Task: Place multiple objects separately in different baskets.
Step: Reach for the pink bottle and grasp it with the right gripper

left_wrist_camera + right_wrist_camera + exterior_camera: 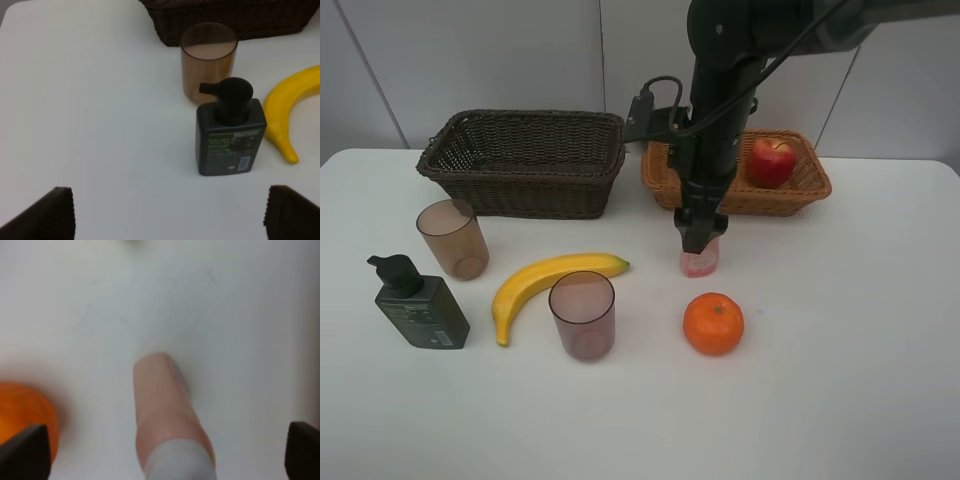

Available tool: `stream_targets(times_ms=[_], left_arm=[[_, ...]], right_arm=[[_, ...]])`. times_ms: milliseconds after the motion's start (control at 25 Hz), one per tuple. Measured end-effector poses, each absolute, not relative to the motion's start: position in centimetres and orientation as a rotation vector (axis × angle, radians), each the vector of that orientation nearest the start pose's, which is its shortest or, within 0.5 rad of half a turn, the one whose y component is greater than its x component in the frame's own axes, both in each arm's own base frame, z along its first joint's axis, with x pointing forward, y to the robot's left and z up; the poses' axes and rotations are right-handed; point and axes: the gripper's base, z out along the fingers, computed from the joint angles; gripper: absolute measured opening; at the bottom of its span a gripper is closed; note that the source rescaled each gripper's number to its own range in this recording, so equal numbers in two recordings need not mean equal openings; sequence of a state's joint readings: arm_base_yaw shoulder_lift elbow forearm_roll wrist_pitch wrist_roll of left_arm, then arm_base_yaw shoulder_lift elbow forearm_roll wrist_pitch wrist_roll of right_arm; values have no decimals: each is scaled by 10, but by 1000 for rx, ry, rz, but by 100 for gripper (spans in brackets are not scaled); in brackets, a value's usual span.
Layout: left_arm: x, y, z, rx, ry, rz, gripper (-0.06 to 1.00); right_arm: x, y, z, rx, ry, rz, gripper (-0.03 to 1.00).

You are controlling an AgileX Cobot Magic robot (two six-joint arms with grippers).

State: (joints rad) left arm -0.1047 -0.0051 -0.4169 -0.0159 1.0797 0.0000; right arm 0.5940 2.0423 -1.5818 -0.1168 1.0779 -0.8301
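Note:
My right gripper hangs straight over the small pink white-capped bottle, which stands on the table. In the right wrist view the gripper is open, with its fingertips either side of the bottle and apart from it. The red apple lies in the light orange-brown basket. The dark brown basket holds nothing that I can see. My left gripper is open and empty, short of the dark green pump bottle. The halved avocado is out of view.
The orange sits in front of the pink bottle. The banana lies between two brownish-pink cups. The pump bottle stands front left. The right arm reaches in over the light basket.

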Motion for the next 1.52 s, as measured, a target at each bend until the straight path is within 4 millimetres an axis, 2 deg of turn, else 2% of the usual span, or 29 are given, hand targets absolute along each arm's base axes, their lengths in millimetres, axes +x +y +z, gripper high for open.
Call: stream_targets(times_ms=[480,880,1000,1120,1240,1320,1360,1520], left_arm=[[2,-1,252,112,2139,-81,100],[2,-1,252,112,2139,-81,100],[2,-1,252,112,2139,-81,100],[2,-1,252,112,2139,-81,100],[2,-1,252,112,2139,-81,100],[2,-1,252,112,2139,-81,100],[2,-1,252,112,2139,-81,100],[2,-1,252,112,2139,-81,100]], right_arm=[[359,223,158,-2072,2300,-176,99],[362,218,156,-2064,2316,-183,96],[363,217,156,-2070,2314,-196,85],[363,216,156,-2079,2319,-204,62],[362,215,156,-2086,2328,-203,31],[361,214,156,-2094,2338,-202,5],[360,214,156,-2096,2343,-200,1],[360,214,156,-2098,2348,-199,1]])
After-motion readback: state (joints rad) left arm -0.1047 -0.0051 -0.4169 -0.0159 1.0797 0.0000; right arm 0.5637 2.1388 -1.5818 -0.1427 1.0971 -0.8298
